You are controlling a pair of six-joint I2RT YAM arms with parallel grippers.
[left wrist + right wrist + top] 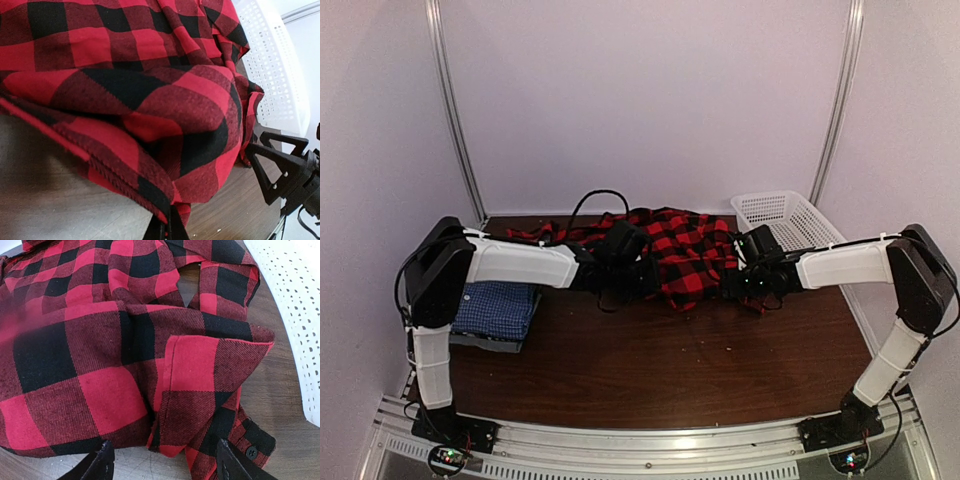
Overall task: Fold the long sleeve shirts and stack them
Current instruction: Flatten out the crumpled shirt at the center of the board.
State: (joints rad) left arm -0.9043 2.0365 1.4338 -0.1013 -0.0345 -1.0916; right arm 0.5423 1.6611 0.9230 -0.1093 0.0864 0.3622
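Observation:
The red-and-black plaid shirt (682, 252) lies crumpled at the back middle of the table. My left gripper (620, 272) is at its front edge; in the left wrist view (169, 227) its jaws are shut on a hem of the plaid shirt (150, 100), lifted off the wood. My right gripper (748, 278) is at the shirt's right edge; in the right wrist view (165, 462) it is open, fingers astride a folded corner of the shirt (195, 385). A blue checked shirt (498, 308) lies folded at the left on a grey one (490, 343).
A white mesh basket (788, 219) stands at the back right, close to the right gripper, also seen in the left wrist view (272, 65) and right wrist view (300, 295). The brown wooden table (660, 360) is bordered by white walls.

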